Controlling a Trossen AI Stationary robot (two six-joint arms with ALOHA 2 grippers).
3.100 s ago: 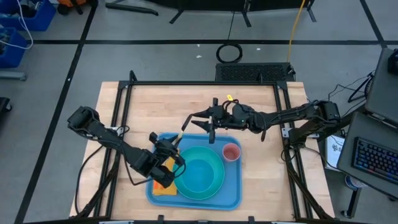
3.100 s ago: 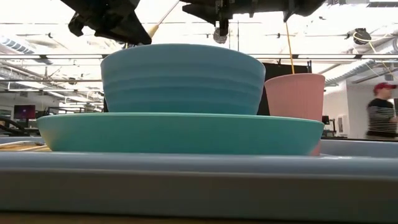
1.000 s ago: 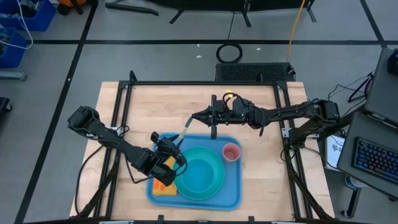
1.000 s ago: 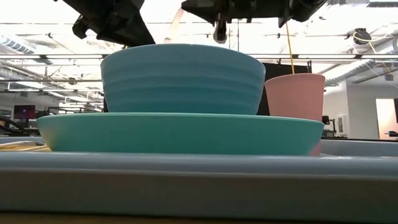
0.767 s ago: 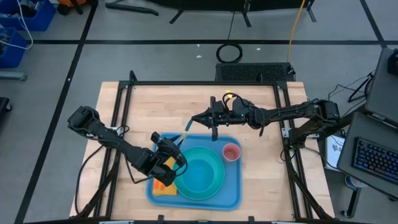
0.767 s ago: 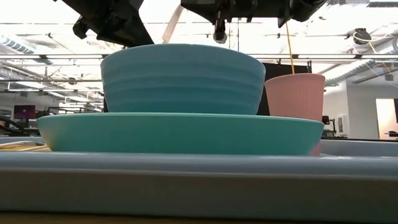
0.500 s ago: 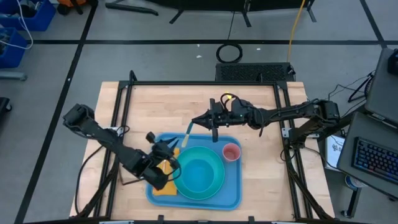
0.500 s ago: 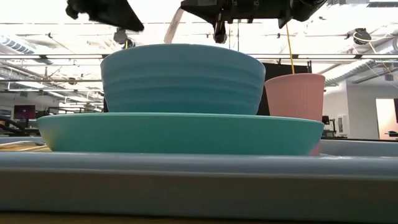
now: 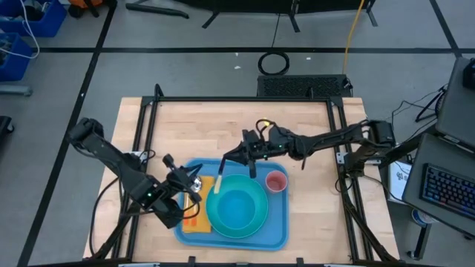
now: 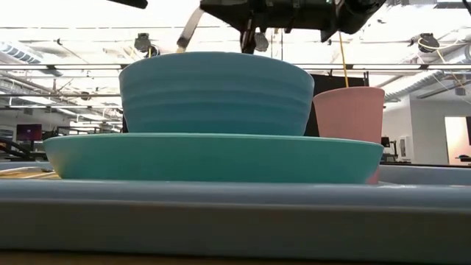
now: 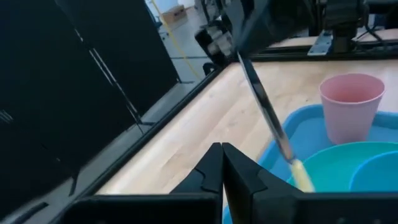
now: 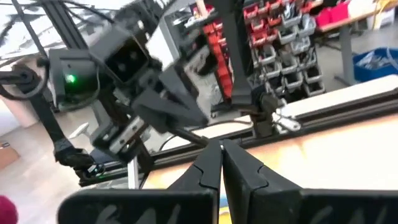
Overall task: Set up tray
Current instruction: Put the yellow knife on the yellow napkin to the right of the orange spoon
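Tray (image 9: 276, 231): medium-blue rectangle with raised rim, lower centre of the high view, flat on the wooden bench (image 9: 297, 126).
Plate (image 9: 256, 222): round turquoise, on the tray; carries a blue bowl (image 9: 236, 211).
Cup (image 9: 275, 181): pink, upright in the tray's upper right corner, just beside the plate.
Napkin (image 9: 194, 225): orange, at the tray's left edge, partly hidden by the left arm.
Utensil (image 9: 220, 179): long, with a pale yellow end, tilted over the plate's upper left rim.
Right gripper (image 9: 239, 157): above the tray's upper edge, fingers clamped on the utensil's upper end.
Left gripper (image 9: 194, 180): at the tray's left edge above the napkin, fingers pressed together, holding nothing.
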